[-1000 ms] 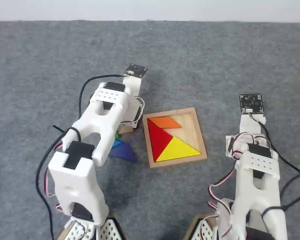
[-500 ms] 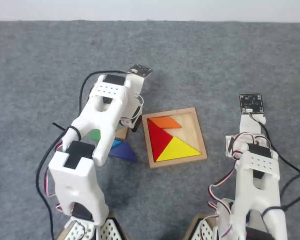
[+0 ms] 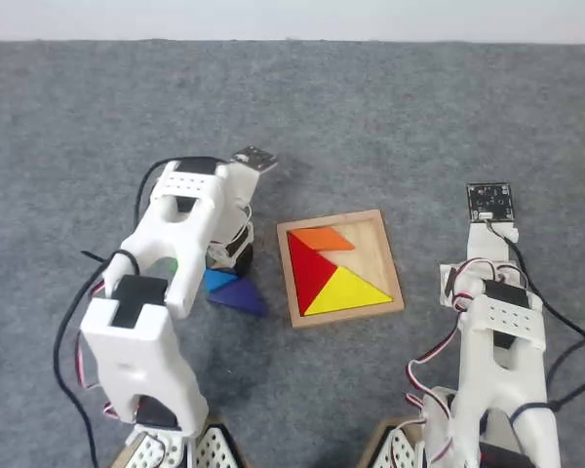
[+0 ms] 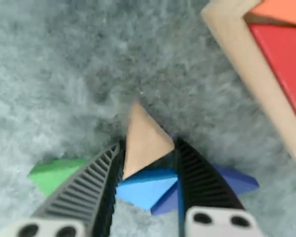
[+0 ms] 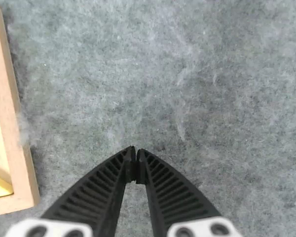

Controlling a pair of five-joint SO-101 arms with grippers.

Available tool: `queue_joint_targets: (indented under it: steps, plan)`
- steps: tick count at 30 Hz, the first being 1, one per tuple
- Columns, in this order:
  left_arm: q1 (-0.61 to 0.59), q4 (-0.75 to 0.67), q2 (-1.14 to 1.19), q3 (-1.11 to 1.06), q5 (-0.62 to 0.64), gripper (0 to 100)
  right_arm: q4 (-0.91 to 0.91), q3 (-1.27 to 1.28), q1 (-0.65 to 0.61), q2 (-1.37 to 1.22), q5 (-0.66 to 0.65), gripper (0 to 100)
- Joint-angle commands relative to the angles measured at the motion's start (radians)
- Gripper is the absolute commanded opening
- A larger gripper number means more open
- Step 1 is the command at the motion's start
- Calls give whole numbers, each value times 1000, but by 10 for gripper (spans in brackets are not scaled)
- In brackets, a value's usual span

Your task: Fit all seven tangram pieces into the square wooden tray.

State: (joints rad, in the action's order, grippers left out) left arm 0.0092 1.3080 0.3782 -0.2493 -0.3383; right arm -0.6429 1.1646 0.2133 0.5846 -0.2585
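The square wooden tray (image 3: 389, 263) lies mid-table and holds an orange piece (image 3: 322, 238), a red triangle (image 3: 310, 270) and a yellow triangle (image 3: 346, 290). Left of it, my left gripper (image 4: 149, 144) is part open around a tan triangle (image 4: 142, 138) just above the carpet. Under and beside that gripper lie a blue triangle (image 4: 145, 187), a purple piece (image 4: 237, 180) and a green piece (image 4: 52, 173). In the high view the blue triangle (image 3: 219, 280) and purple piece (image 3: 242, 295) show beside the left arm (image 3: 190, 219). My right gripper (image 5: 136, 163) is shut on nothing, over bare carpet right of the tray rim (image 5: 12, 123).
Grey carpet covers the whole table. The right arm (image 3: 497, 322) stands right of the tray. The tray's upper right part is bare wood (image 3: 366, 244). Open carpet lies beyond the tray and at the far left.
The left arm has swung leftward, away from the tray's left edge, and now sits over the loose blue, purple and green pieces. The right arm has not moved.
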Motion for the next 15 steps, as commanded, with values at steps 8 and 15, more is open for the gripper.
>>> queue_joint_targets:
  steps: [8,15]
  plan:
    - [0,-87,-21,-28,-11,31,22,-8,-8,-2,-9,9]
    - [0,-34,-21,48,-9,21,22,-8,-8,-2,-9,9]
